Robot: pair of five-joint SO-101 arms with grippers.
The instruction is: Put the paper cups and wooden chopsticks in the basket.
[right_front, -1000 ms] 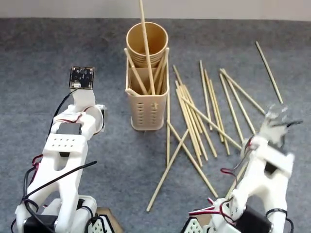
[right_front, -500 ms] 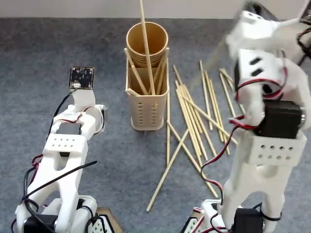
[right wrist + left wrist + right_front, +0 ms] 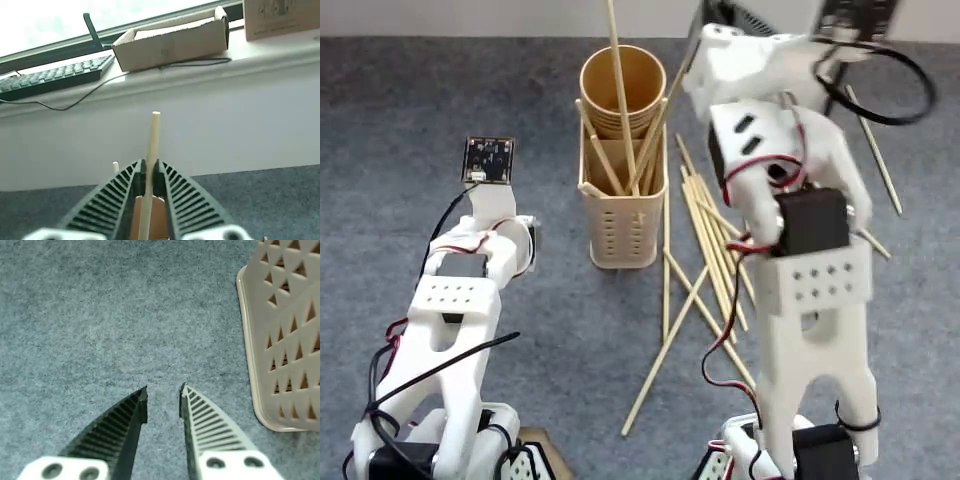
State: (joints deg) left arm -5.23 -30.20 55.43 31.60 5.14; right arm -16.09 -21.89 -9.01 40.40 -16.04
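A beige perforated basket (image 3: 618,225) stands upright on the grey carpet, with stacked paper cups (image 3: 623,85) and several wooden chopsticks inside. My right arm (image 3: 775,140) is raised beside the basket's far right. Its gripper (image 3: 150,167) is shut on a single chopstick (image 3: 149,160), which slants down into the basket mouth (image 3: 658,125). A cup rim (image 3: 156,220) shows below the fingers. Several loose chopsticks (image 3: 712,255) lie to the right of the basket. My left gripper (image 3: 164,390) hangs open low over bare carpet, left of the basket wall (image 3: 285,335).
One stray chopstick (image 3: 873,140) lies far right on the carpet. Behind the table a white ledge carries a keyboard (image 3: 55,77) and a cardboard box (image 3: 172,42). Bare carpet lies left of the basket, around the left arm (image 3: 460,290).
My right arm has risen from low at the table's front right and swung toward the basket, carrying a chopstick whose lower end now points into it. The left arm has kept still.
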